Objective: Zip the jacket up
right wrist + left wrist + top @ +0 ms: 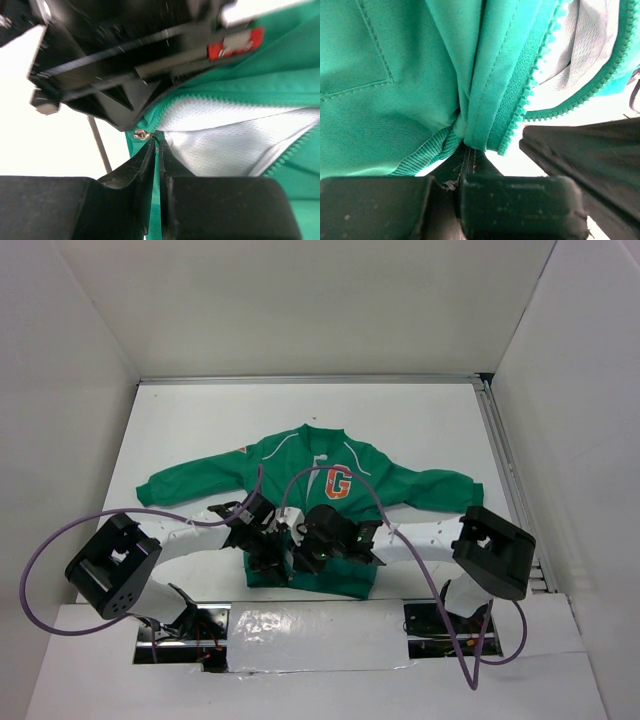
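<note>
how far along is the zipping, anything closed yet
Done: the small green fabric jacket lies flat, front up. In hand: the left gripper pinches one front edge at the ribbed hem; the right gripper nips the zipper's bottom end opposite. Still to do: everything, since the green zipper teeth stand apart with white mesh lining showing between, so nothing is zipped.

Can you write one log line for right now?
jacket: zipper open | left gripper: shut on bottom edge | right gripper: shut on zipper edge
</note>
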You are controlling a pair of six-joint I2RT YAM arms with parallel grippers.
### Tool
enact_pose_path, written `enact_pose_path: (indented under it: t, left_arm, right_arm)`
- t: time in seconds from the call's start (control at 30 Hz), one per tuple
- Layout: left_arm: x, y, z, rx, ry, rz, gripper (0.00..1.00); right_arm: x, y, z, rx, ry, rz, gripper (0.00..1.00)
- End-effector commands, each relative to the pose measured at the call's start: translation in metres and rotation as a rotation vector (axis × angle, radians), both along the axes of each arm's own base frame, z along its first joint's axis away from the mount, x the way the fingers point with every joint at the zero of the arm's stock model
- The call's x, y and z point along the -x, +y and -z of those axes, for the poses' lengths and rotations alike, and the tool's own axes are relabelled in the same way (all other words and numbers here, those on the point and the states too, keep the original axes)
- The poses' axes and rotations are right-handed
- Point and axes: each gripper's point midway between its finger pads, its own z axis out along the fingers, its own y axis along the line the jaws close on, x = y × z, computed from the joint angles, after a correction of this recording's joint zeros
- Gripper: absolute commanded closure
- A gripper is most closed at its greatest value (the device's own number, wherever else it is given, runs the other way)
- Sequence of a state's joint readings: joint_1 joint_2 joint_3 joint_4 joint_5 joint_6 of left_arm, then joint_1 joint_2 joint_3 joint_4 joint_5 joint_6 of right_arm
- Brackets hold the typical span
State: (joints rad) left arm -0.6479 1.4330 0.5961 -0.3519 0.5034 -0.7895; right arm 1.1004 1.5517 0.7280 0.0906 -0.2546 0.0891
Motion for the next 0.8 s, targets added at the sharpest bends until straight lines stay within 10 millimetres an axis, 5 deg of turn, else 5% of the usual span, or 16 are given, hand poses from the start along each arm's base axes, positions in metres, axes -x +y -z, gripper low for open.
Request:
enact_pose_path:
  t: [0.0,0.23,0.43,0.77]
  left_arm:
    - [-0.007,0.000,0.000,-0.016,-0.029,0.009,1.00]
    - [-0.006,0.001,-0.002,-0.008,-0.038,0.009,1.00]
    - [-0.005,0.003,-0.002,-0.013,-0.044,0.009,1.00]
    - [-0.006,0.001,-0.001,-0.005,-0.044,0.014,1.00]
  right_arm:
    - [-0.009,0.019,-0.040,-0.142,-0.080,0.009,0.87]
    - [0.005,0.029,-0.034,-0.132,-0.056,-0.071,0.87]
    - [-0.008,0.009,-0.017,-0.033,-0.115,0.010,0.56]
    - [-0.013,0.010,-0.003,0.024,-0.123,0.014,0.48]
